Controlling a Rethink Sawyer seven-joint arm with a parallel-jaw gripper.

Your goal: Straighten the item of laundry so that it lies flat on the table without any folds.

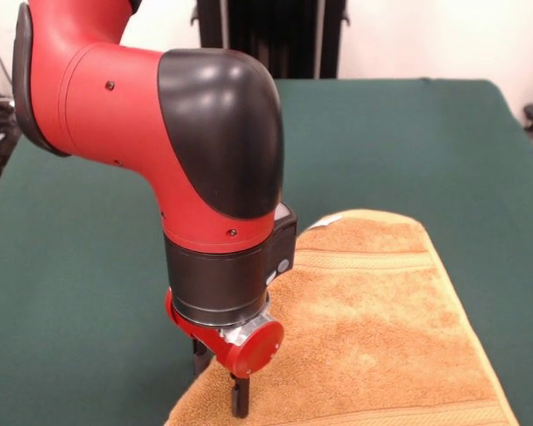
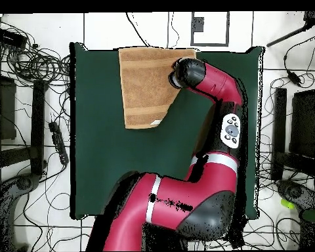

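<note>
Nearest us, hand [image 1: 220,377] low over towel's [image 1: 382,337] near left corner; it is open. Towel lies at tabletop's [image 1: 89,266] near edge, right of centre, far corner seemingly turned over, white tag showing. We judge risk: pinching both layers would drag whole towel, leaving fold; near edge could slip off tabletop.

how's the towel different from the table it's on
The towel is orange-tan and fluffy with woven stripe bands; the table is plain dark green. The towel is small and sits against one table edge, while the table is far larger. The towel has a corner turned over; the table cover lies smooth. Both are roughly rectangular.
</note>
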